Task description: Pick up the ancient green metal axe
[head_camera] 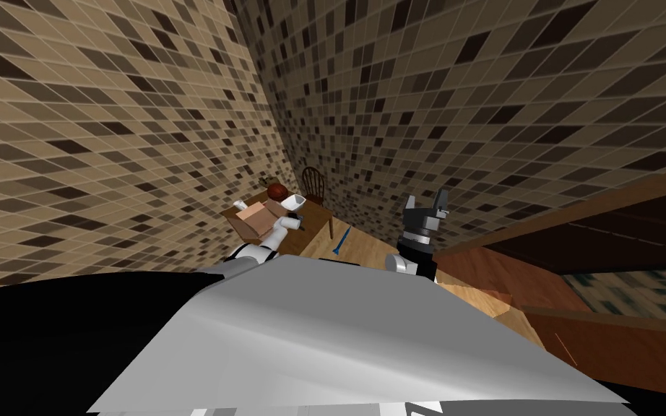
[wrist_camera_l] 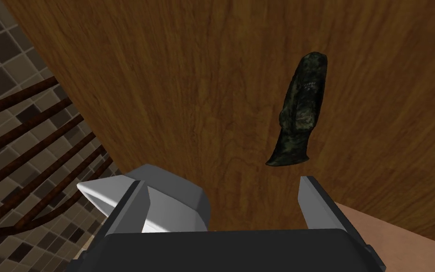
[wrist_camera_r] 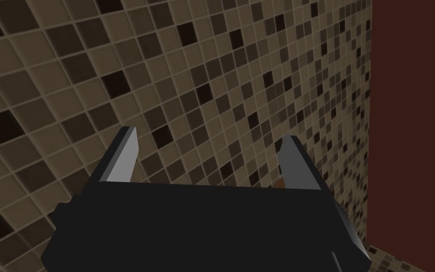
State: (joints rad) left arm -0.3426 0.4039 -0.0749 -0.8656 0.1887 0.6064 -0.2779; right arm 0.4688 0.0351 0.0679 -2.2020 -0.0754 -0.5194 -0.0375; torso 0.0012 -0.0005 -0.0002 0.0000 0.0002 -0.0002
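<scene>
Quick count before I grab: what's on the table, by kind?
Dark green axe: 1
White bowl-like vessel: 1
Tan box: 1
Red-brown round thing: 1
Total on the wooden table: 4

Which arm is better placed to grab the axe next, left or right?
Left. The left tool hangs open over the wooden table, the dark green axe just beyond its fingertips. The right tool, also open, faces the tiled wall, away from the table.
</scene>
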